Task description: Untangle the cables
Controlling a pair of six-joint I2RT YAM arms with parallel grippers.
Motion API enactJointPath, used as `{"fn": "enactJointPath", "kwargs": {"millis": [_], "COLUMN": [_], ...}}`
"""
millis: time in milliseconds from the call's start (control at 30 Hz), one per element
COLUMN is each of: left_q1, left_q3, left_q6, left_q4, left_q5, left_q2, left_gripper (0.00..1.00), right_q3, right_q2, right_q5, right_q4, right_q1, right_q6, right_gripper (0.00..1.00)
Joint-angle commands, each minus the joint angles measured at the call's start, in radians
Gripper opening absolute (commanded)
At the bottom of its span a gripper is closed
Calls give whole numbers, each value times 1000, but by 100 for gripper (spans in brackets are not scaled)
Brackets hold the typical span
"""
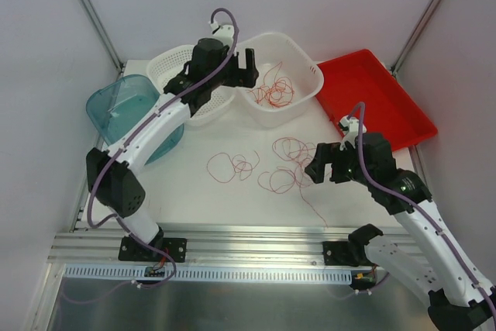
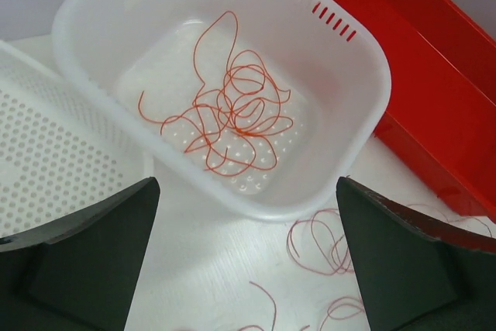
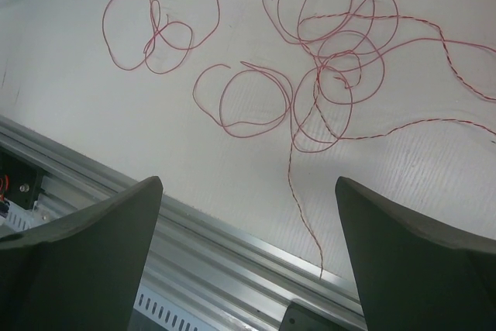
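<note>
Thin red-orange cables lie in two places. One bunch rests inside the white square basket. More loops and a tangled cluster lie on the white table. My left gripper hovers open at the basket's near-left rim, nothing between its fingers. My right gripper is open above the table, right of the cluster, holding nothing. One strand trails toward the metal rail.
A white perforated basket sits left of the square one. A teal bin stands at the far left, a red tray at the right. An aluminium rail borders the table front.
</note>
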Motion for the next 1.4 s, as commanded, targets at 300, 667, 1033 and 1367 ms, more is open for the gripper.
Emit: {"fn": "enactJointPath", "kwargs": {"millis": [300,667,1033,1367], "left_q1": [-36,-138,-244,-264], "left_q3": [-596,-808,-646,-538], "left_q6": [-139,-219,-196,-217], "left_q4": [-58,-172,-178,-184], "left_q5": [-84,-79,-202,-237], "left_q2": [-486,-524,-180,59], "left_gripper": [99,99,99,90], "right_q3": [-2,-10,-19,-20], "right_q2": [47,75,57,55], "right_q5": [5,32,50,73], "right_q4": [58,58,21,-2], "right_q1": [12,23,27,27], "right_q6": [48,67,45,19], "right_gripper": [100,99,100,100]}}
